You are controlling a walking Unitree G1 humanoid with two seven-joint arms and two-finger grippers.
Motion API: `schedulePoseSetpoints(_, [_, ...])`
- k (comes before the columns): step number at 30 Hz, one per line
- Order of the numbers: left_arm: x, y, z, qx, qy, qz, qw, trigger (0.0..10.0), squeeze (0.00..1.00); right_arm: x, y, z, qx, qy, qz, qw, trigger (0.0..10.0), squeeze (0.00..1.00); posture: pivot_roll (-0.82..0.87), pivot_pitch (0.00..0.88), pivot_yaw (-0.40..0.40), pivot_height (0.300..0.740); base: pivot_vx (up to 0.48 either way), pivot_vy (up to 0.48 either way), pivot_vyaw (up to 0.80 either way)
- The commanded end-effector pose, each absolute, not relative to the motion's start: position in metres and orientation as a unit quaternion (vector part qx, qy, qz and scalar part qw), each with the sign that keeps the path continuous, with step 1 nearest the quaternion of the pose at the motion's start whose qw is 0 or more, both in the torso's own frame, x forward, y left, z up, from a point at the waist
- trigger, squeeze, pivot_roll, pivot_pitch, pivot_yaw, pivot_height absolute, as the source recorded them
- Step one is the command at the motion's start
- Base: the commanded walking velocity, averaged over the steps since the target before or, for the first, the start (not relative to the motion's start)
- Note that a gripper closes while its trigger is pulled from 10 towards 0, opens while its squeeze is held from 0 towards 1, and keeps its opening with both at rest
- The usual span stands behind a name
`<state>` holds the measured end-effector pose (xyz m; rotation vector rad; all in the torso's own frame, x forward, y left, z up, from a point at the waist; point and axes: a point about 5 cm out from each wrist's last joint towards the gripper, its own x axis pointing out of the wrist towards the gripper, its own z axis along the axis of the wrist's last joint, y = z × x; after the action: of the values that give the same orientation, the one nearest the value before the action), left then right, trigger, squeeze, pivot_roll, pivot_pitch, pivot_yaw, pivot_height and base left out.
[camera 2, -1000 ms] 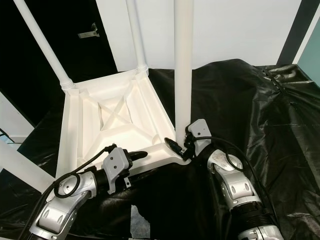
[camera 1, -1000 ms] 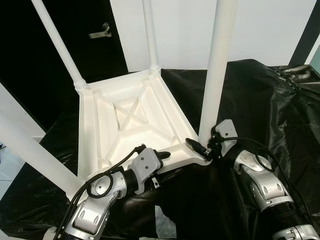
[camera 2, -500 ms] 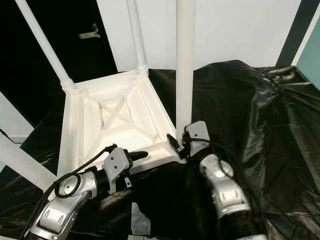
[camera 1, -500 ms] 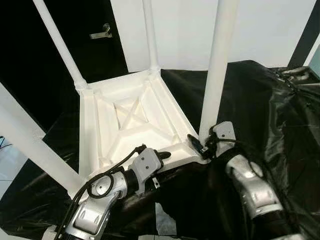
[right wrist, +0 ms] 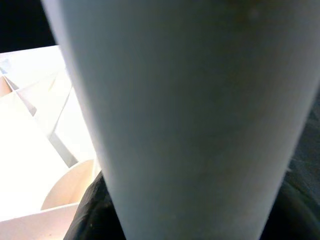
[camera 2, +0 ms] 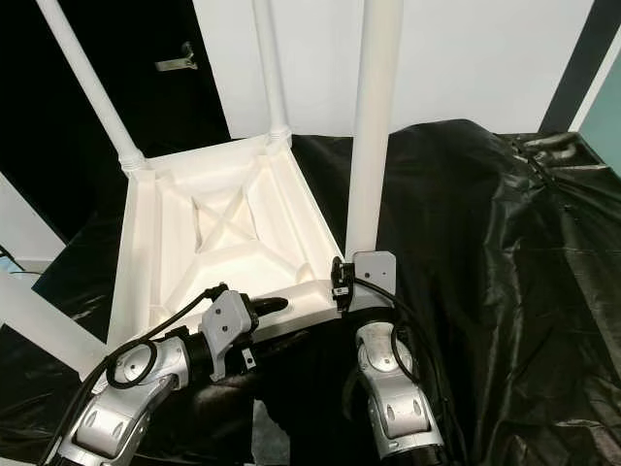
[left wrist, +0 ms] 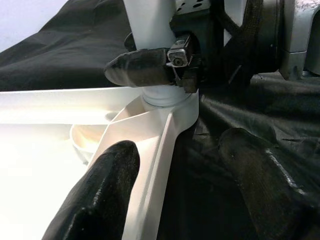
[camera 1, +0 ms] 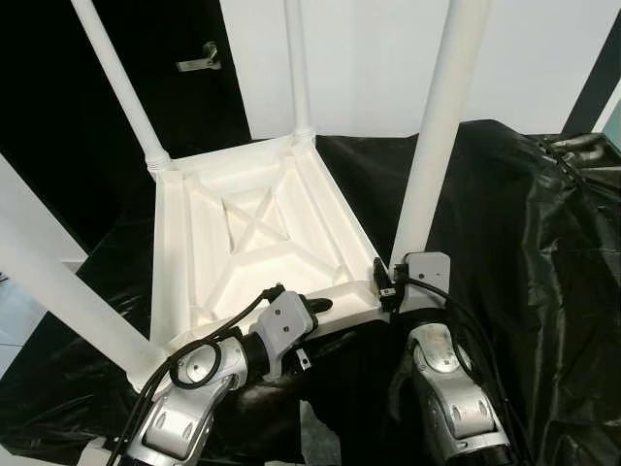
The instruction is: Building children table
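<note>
A white children's table (camera 1: 194, 262) lies upside down on a black sheet, its legs pointing up. My left gripper (camera 1: 312, 309) is open astride the table's near rim (left wrist: 165, 145), with one finger (left wrist: 100, 195) inside the frame and the other (left wrist: 265, 185) outside it. My right gripper (camera 1: 386, 282) is shut on the base of the near right leg (camera 1: 437, 146), where it meets the corner socket. One right finger (left wrist: 145, 67) presses on that base. The same leg (right wrist: 190, 110) stands close before the right wrist camera. The leg leans slightly to the right at its top.
Three other legs stand up: far left (camera 1: 121, 87), far middle (camera 1: 299, 68) and near left (camera 1: 58, 291). The crumpled black sheet (camera 1: 524, 214) covers the surface to the right. A dark door with a handle (camera 1: 199, 58) stands behind, beside a white wall.
My right forearm has swung in from the right to sit below the leg, its wrist turning around the leg's base. The leg's top now tilts a little rightward. The left gripper has stayed put.
</note>
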<state>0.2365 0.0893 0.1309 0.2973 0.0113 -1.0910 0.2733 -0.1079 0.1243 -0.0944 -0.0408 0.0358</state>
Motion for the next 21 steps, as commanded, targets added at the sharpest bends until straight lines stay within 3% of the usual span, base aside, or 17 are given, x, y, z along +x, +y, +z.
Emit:
schedulePoseSetpoints(1, [0.239,0.09,0.128,0.145,0.01,-0.503,0.852,10.0,0.0,0.269,-0.109,0.112,-0.043,0.01,0.02,0.999,10.0,0.0,0.03,0.0,0.066,0.74,0.0,0.0,0.0])
schedulePoseSetpoints(8, [0.239,0.089,0.128,0.147,0.009,-0.503,0.852,10.0,0.0,0.269,-0.108,0.118,-0.047,-0.003,0.024,0.999,10.0,0.0,0.04,0.0,0.06,0.74,0.0,0.0,0.0])
schedulePoseSetpoints(9, [0.239,0.089,0.129,0.147,0.008,-0.502,0.852,10.0,0.0,0.269,-0.11,0.12,-0.046,-0.01,0.03,0.998,10.0,1.0,0.04,0.0,0.058,0.74,0.0,0.0,0.0])
schedulePoseSetpoints(21, [0.237,0.1,0.135,0.139,0.007,-0.484,0.864,10.0,0.0,0.257,-0.115,0.144,-0.016,-0.09,0.067,0.994,10.0,1.0,0.05,0.0,0.053,0.74,0.0,0.0,0.0])
